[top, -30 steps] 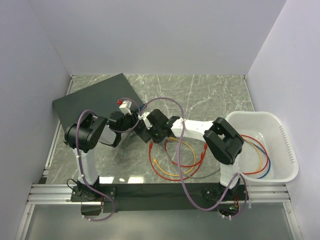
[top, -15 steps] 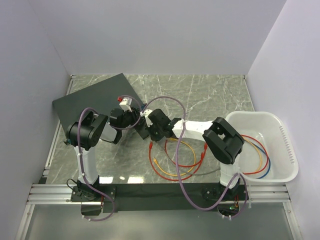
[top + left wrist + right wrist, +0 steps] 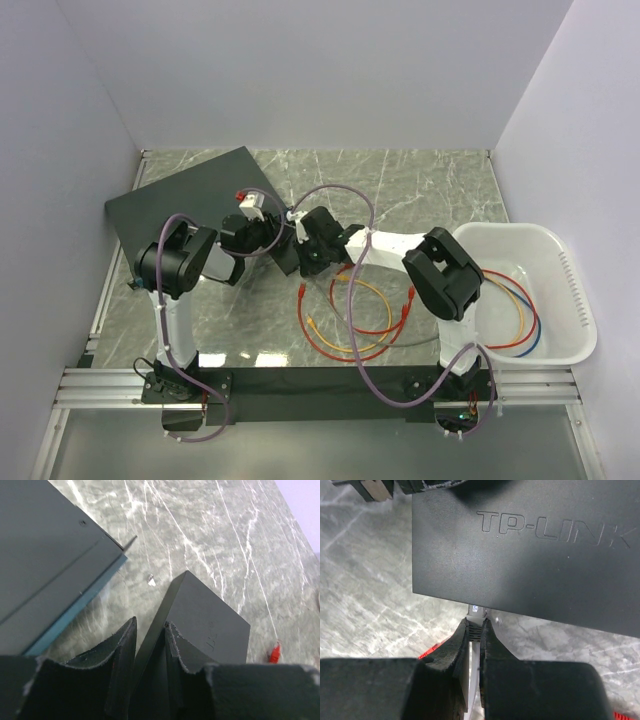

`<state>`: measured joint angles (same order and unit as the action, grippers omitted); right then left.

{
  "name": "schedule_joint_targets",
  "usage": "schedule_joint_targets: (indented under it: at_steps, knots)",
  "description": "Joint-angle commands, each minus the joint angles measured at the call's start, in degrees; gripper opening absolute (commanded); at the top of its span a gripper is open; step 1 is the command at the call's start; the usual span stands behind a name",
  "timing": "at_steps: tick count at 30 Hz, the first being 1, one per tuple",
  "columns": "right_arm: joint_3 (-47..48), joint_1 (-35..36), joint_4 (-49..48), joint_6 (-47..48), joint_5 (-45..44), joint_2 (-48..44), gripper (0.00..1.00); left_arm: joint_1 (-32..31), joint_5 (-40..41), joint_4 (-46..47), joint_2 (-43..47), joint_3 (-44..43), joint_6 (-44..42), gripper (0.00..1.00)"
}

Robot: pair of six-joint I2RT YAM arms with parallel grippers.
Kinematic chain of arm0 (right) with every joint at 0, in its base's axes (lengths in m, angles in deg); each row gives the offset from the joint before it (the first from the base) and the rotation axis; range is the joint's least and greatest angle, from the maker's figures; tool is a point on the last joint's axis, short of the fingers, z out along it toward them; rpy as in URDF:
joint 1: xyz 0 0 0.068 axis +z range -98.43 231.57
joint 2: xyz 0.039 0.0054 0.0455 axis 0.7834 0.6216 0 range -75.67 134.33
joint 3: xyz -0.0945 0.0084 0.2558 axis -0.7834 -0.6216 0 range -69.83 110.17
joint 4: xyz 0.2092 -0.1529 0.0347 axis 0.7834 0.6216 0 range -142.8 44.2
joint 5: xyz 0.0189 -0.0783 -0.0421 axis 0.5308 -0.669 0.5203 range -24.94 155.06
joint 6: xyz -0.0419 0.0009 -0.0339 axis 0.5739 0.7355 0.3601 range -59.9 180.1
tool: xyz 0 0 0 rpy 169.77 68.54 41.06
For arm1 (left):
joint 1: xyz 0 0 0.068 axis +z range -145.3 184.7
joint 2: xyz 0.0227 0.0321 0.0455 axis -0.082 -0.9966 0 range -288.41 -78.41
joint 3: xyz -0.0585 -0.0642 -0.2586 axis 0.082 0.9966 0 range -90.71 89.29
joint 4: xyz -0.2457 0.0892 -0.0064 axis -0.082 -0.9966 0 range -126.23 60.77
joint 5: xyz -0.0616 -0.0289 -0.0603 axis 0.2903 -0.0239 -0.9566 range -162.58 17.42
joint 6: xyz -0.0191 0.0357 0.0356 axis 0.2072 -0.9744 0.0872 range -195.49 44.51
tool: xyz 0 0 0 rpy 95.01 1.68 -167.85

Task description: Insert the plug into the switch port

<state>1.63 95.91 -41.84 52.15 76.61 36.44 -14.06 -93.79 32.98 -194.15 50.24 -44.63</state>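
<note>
The switch is a small flat matte-black box (image 3: 530,555) marked TP-LINK, and it also shows in the left wrist view (image 3: 210,625) and between the two grippers in the top view (image 3: 285,262). My right gripper (image 3: 475,622) is shut on a pale grey plug (image 3: 477,614). The plug's tip meets the box's near side, under its top edge; the port itself is hidden. My left gripper (image 3: 150,622) is shut on the box's edge, one finger on its top and one beside it. In the top view the left gripper (image 3: 262,235) and right gripper (image 3: 303,250) face each other.
A large dark slab with a blue front strip (image 3: 50,565) lies left of the box, at back left in the top view (image 3: 190,195). Red and yellow cables (image 3: 350,320) loop on the table in front. A white bin (image 3: 560,300) with cables stands at right.
My right gripper has moved forward toward the box with the plug. The left gripper has shifted slightly forward and holds the box.
</note>
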Motion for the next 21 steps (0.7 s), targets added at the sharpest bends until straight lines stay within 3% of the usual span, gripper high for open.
schedule_joint_targets:
  at_steps: [1,5,9,14,16,21]
  knots:
    - [9.66,-1.80,-37.59,-1.98,-5.48,2.66,0.00,-6.64,-17.81,-16.86,-3.79,3.63,4.48,0.01]
    - [8.09,-1.80,-37.68,-2.34,-7.07,3.99,0.03,-6.55,-17.73,-16.43,-3.53,3.89,4.48,0.00]
    - [4.84,-1.10,-37.51,-1.20,-8.82,1.71,0.26,-6.29,-16.85,-16.07,-2.56,4.68,4.83,0.01]
    - [-0.43,-0.13,-36.27,0.03,-10.93,-4.43,0.41,-6.28,-12.46,-18.88,0.16,5.12,4.83,0.02]
    - [-4.12,0.13,-36.01,0.12,-11.55,-6.72,0.47,-6.28,-8.16,-21.69,3.50,6.26,5.01,0.07]
    - [-13.34,1.80,-36.63,-1.19,-13.66,-14.81,0.62,-6.28,-2.62,-27.23,6.14,5.13,4.83,0.32]
